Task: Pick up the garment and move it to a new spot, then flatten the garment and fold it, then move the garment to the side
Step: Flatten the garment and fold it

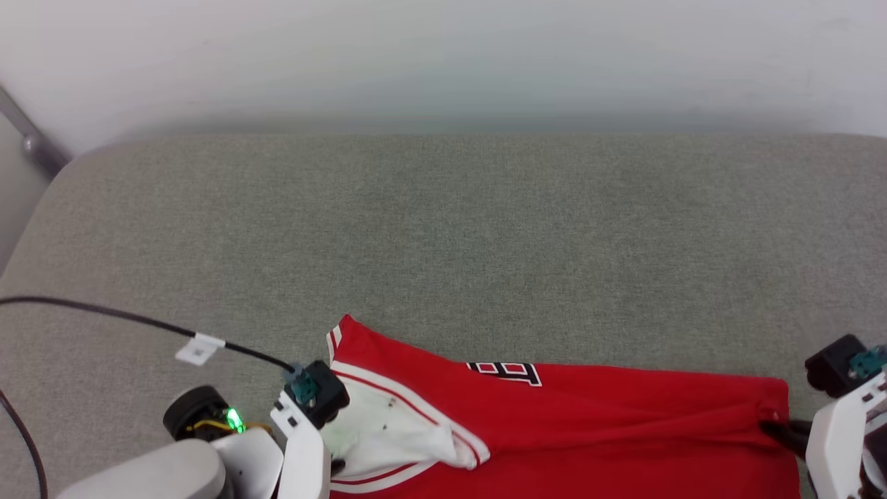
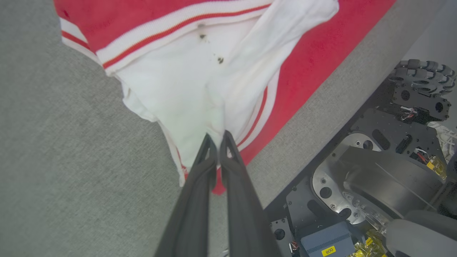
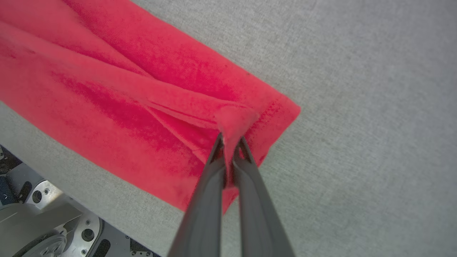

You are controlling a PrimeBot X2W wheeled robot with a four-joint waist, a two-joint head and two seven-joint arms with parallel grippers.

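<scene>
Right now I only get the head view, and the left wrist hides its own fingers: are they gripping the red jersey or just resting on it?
Observer: Gripping. The left wrist view shows the left fingers shut on a fold of the white sleeve of the red jersey.
Operator: And the right side? I see just a dark tip at the jersey's edge.
Observer: The right wrist view shows the right fingers shut on a raised tuck of red cloth near a corner.
Operator: Does any of it hang off the near edge?
Observer: No. Both wrist views show a strip of grey surface between the jersey and that edge.
</scene>
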